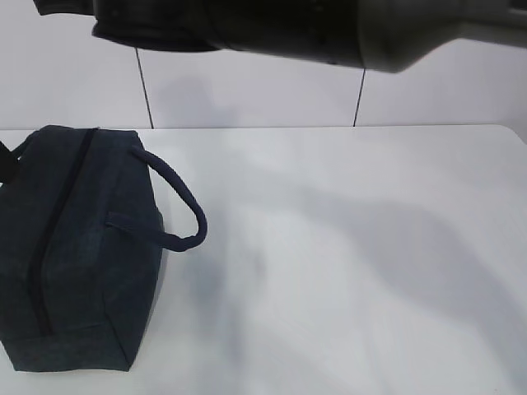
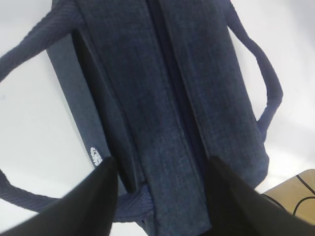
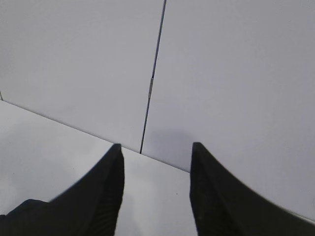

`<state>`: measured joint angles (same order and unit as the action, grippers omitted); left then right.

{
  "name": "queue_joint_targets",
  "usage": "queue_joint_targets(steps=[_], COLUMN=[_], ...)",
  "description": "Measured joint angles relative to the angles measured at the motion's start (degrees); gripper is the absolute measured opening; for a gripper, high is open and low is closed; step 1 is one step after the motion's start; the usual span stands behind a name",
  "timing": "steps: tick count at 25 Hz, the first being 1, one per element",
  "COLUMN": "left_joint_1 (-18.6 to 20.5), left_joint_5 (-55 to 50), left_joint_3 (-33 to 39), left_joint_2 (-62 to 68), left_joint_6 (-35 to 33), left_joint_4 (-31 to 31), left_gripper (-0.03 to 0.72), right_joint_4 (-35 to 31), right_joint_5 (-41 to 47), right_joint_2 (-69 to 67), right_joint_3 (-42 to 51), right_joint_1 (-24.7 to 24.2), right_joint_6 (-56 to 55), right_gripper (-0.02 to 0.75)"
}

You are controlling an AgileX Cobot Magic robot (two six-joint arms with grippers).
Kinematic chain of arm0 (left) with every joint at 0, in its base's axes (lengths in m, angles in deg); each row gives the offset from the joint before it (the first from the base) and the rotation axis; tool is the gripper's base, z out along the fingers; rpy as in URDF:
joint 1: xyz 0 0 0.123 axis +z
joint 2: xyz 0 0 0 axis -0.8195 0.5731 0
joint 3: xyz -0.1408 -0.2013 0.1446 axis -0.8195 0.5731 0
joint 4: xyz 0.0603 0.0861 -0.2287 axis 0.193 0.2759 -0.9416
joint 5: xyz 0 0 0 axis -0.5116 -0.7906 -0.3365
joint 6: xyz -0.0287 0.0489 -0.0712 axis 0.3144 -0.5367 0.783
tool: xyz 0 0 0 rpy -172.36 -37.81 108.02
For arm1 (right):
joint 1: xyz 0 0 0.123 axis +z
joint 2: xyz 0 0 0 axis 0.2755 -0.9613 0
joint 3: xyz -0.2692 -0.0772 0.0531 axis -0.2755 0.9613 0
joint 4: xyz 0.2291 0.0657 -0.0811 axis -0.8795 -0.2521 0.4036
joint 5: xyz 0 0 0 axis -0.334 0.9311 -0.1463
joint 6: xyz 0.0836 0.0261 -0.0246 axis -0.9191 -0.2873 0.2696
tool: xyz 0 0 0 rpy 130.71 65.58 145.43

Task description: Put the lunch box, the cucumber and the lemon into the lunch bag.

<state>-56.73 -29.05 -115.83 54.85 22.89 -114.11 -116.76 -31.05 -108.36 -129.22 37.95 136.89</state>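
The dark navy lunch bag (image 1: 82,247) lies on the left of the white table, and the zipper (image 1: 49,239) along its top looks closed. One loop handle (image 1: 185,206) hangs toward the middle. In the left wrist view my left gripper (image 2: 162,162) hovers open over the lunch bag (image 2: 172,98), its dark fingers (image 2: 98,196) standing either side of the zipper strip (image 2: 170,73); I cannot tell if they touch the fabric. My right gripper (image 3: 157,145) is open with nothing between its fingers, pointing at the wall. The lunch box, cucumber and lemon are out of view.
A blurred dark arm (image 1: 288,29) crosses the top of the exterior view. White table (image 1: 346,247) stretches right of the bag. Behind it are white wall panels with a dark seam (image 3: 152,83). A tan corner (image 2: 295,191) shows beyond the bag in the left wrist view.
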Motion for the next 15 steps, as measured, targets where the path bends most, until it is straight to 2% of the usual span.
queue_joint_targets(steps=[7,15], left_joint_1=[0.0,0.0], left_joint_5=[0.0,-0.48], left_joint_3=[0.0,0.0], left_joint_2=[0.0,0.0], left_joint_6=[0.0,0.0], left_joint_4=[0.0,0.0], left_gripper=[0.41,0.404], right_joint_4=[0.0,0.0], right_joint_5=[-0.54,-6.05], right_joint_2=[0.0,0.0], right_joint_3=[0.0,0.0], right_joint_1=[0.0,0.0], right_joint_6=[-12.71,-26.85], right_gripper=[0.319,0.319])
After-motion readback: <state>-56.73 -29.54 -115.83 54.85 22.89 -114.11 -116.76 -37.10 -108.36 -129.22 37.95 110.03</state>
